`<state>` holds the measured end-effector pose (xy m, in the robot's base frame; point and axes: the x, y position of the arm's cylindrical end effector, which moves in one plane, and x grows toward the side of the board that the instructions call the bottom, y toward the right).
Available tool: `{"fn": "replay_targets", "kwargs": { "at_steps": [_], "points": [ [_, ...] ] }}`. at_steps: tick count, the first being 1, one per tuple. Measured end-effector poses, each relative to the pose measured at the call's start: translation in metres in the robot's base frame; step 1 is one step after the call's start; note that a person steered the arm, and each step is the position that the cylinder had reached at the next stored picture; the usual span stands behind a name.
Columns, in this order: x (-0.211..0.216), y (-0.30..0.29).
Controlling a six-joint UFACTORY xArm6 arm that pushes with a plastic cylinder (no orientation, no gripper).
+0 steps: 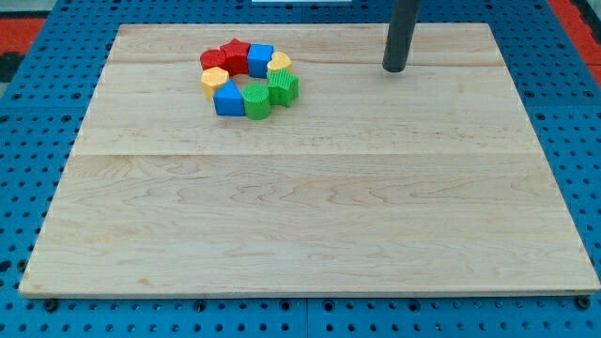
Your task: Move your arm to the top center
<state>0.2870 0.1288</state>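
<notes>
My tip (394, 69) rests on the wooden board (310, 207) near the view's top, right of centre. The blocks form a tight ring at the view's upper left, well to the left of the tip. In the ring are a red star (234, 51), a red block (213, 59), a blue cube (260, 59), a yellow block (279, 63), a green block (285, 87), a second green block (255, 100), a blue block (228, 98) and a yellow-orange hexagon (215, 79). The tip touches none of them.
The board lies on a blue perforated base (38, 122) that surrounds it on all sides. A red patch (23, 23) shows at the view's top left corner.
</notes>
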Motion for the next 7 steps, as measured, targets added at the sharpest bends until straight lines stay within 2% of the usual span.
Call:
{"fn": "replay_targets", "kwargs": {
  "at_steps": [2, 3, 4, 5, 6, 7],
  "points": [
    [0.000, 0.002],
    [0.029, 0.021],
    [0.091, -0.013],
    [0.156, -0.103],
    [0.179, -0.190],
    [0.181, -0.208]
  ]
}}
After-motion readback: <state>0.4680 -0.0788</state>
